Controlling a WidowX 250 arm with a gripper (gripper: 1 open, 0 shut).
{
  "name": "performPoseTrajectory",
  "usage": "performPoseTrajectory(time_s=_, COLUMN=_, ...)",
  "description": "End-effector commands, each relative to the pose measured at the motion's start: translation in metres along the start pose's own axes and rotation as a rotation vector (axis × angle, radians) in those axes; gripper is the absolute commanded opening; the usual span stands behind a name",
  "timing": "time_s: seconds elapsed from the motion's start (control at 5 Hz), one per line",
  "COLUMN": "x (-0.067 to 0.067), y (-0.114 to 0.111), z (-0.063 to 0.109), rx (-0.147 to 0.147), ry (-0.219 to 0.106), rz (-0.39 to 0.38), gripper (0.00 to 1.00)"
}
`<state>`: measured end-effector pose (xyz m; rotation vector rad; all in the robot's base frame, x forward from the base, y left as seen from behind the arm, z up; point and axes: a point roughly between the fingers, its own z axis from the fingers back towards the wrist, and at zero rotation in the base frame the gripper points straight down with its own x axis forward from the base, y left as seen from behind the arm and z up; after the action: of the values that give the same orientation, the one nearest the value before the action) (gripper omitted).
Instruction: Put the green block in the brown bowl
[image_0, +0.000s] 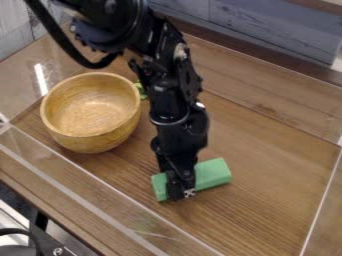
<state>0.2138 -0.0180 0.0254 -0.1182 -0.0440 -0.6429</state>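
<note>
Lying flat on the worktop (274, 175) near the front, the green block (210, 176) sits directly under my gripper (181, 187), which points straight down and has its jaws clamped on the block's left end. I see the brown bowl (90, 111) well apart, to the far left, empty.

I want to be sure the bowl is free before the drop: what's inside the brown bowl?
The brown bowl shows only bare wood inside; nothing lies in it. The green block sits on the table, with the gripper closed on it.
</note>
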Motion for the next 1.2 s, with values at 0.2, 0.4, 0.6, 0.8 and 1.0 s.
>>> performPoseTrajectory(time_s=0.2, x=0.008, y=0.01, z=0.019, rx=0.039, ry=-0.052, rz=0.02, gripper=0.0)
performPoseTrajectory(time_s=0.4, x=0.007, y=0.01, z=0.027, rx=0.042, ry=-0.059, rz=0.039, gripper=0.0)
performPoseTrajectory(time_s=0.6, x=0.007, y=0.012, z=0.043, rx=0.052, ry=-0.07, rz=0.07, gripper=0.0)
performPoseTrajectory(time_s=0.8, x=0.005, y=0.015, z=0.059, rx=0.062, ry=-0.08, rz=0.104, gripper=0.0)
performPoseTrajectory(time_s=1.0, x=-0.001, y=0.024, z=0.08, rx=0.077, ry=-0.09, rz=0.152, gripper=0.0)
